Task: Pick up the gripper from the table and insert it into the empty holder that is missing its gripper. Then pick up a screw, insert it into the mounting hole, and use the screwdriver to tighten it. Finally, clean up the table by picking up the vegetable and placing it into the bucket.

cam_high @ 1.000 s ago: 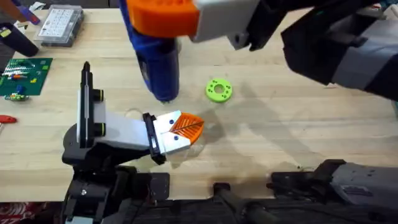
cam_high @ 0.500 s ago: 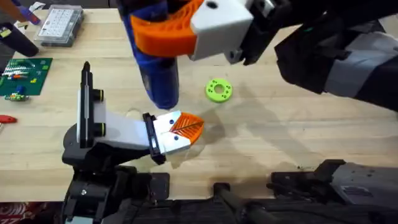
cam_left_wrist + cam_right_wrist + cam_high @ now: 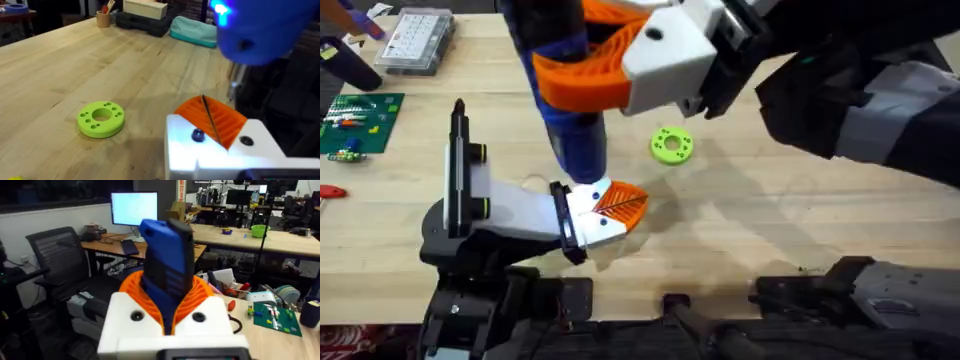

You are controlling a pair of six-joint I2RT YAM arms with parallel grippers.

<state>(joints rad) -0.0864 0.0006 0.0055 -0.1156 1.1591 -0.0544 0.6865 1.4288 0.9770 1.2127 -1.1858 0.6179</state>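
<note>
Gripping the blue screwdriver [image 3: 570, 110] between my right gripper's [image 3: 610, 60] orange pads, I hold it upright over the white holder [image 3: 588, 215]; its thin bit (seen from the left wrist) [image 3: 234, 85] comes down just beside the orange gripper [image 3: 622, 203] seated there. A lime-green disc [image 3: 671, 144] lies nearby on the table [image 3: 770, 210].

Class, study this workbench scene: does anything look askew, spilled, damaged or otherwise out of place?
Nothing stands out. The right gripper holds the thick blue cylindrical screwdriver roughly upright over the white blocky holder, where the small orange ribbed gripper piece sits. The lime-green round disc with holes lies flat on the wooden table.
</note>
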